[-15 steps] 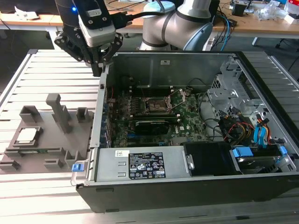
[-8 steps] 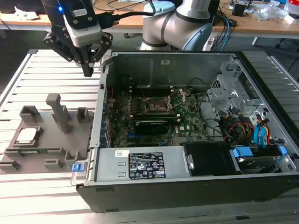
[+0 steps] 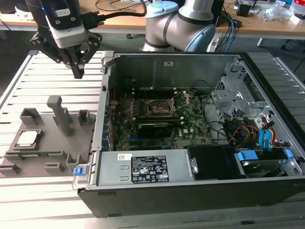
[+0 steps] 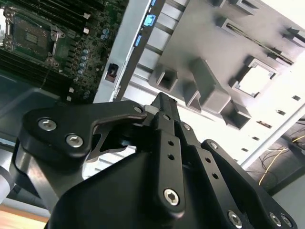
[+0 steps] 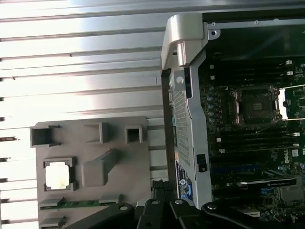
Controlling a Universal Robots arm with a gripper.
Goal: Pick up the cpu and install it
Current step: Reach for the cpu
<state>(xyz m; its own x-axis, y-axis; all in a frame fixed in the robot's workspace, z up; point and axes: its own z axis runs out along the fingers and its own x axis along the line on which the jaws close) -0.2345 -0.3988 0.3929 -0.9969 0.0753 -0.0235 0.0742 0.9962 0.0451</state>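
The black end effector [image 3: 78,71] hangs with its fingers drawn together on nothing, over bare slats of the ribbed metal counter [image 3: 43,76]. It is between the grey plastic fixture plate [image 3: 56,143] and the side wall of the open black computer case [image 3: 101,138]. The small square silver-topped cpu [image 3: 29,138] lies flat, metal face up, in a pocket at the plate's outer edge, uncovered. Being square, it has no long axis, and its sides run parallel to the plate's.

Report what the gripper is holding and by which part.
Nothing. The gripper, fingers shut and empty, hangs above the table; the cpu lies in its fixture.
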